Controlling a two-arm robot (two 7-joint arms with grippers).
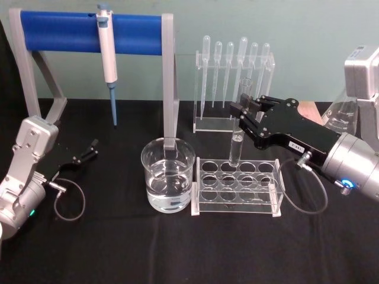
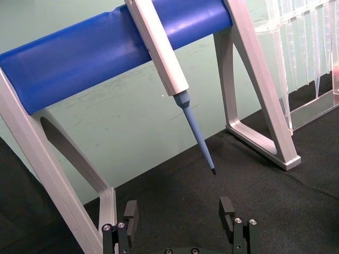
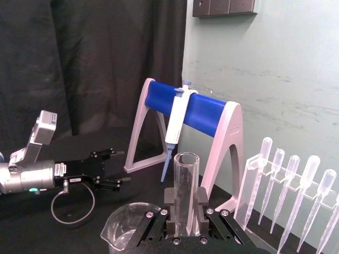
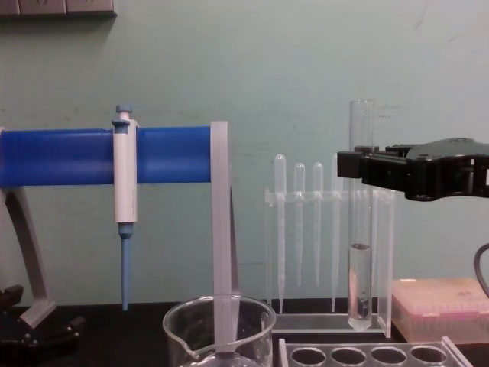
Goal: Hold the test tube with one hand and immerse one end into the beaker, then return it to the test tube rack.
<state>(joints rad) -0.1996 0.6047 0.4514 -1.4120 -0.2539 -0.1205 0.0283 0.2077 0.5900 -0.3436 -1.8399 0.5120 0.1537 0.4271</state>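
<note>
Contents of worktop (image 1: 118, 254), black-clothed. Principal item: test tube (image 1: 237, 148), clear glass, upright, open rim uppermost, a little clear liquid in its lower part. It is clamped between the jaws of right gripper (image 1: 241, 111), which reaches in roughly level from the worktop's right edge and grips the tube above its middle. The tube's round end hangs just above the back row of test tube rack (image 1: 237, 205), left of that row's middle; the chest view shows it clear of the rack top, and which hole lies beneath cannot be told. The rack is clear plastic with three rows of holes, standing near the worktop's centre, somewhat toward the right edge. Next, beaker (image 1: 168, 174): wide clear glass with pour spout, partly filled with clear liquid, just beside the rack's left end and apart from the tube. Also left gripper (image 1: 89, 151): near the worktop's left edge, low over the cloth, fingers spread apart, holding nothing. Toward the back edge: blue-barred stand (image 1: 59, 32) with white-and-blue pipettor (image 1: 109, 59) hung on it, tip down; bulb-topped pipettes (image 1: 234, 71) in a clear holder behind the rack.
</note>
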